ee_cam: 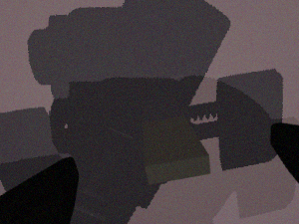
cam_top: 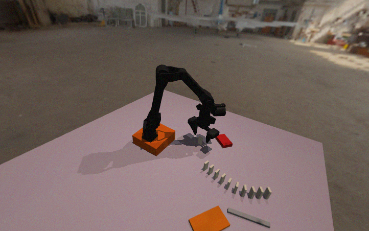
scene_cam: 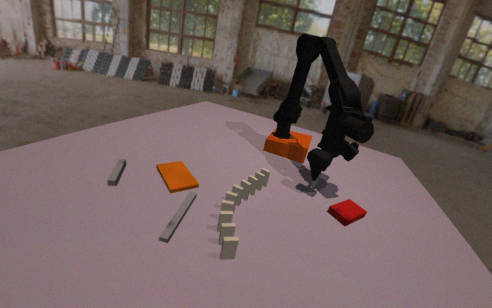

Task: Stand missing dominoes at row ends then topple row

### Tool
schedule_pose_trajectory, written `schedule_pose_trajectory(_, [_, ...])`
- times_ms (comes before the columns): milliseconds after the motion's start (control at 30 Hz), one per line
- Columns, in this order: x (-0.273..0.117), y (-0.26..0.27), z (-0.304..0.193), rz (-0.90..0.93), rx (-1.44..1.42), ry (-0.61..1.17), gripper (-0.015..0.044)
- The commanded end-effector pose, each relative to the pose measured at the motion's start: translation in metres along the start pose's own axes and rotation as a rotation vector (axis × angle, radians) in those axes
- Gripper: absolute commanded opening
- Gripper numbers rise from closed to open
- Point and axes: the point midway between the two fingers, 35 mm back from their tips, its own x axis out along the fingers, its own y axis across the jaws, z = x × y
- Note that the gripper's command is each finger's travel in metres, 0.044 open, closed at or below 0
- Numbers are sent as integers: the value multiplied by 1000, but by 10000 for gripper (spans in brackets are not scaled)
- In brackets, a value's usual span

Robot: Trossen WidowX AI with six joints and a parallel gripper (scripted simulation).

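Lone domino stands upright, long axis vertical.

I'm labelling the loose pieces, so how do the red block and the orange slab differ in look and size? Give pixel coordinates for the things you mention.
The red block [cam_top: 224,141] [scene_cam: 346,211] is smaller in footprint; the orange slab [cam_top: 209,220] [scene_cam: 177,176] is broader. The block is red, the slab orange. The block looks thicker for its width than the slab. Both lie flat on the table.
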Motion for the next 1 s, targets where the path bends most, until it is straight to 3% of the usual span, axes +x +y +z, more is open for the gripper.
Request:
schedule_pose_trajectory(0, [8,1,-2,0,-5,11,440])
schedule_pose_trajectory(167, [14,1,-3,0,-5,11,440])
schedule_pose_trajectory(600, [14,1,-3,0,-5,11,107])
schedule_pose_trajectory(967, [3,-1,0,0,-5,11,107])
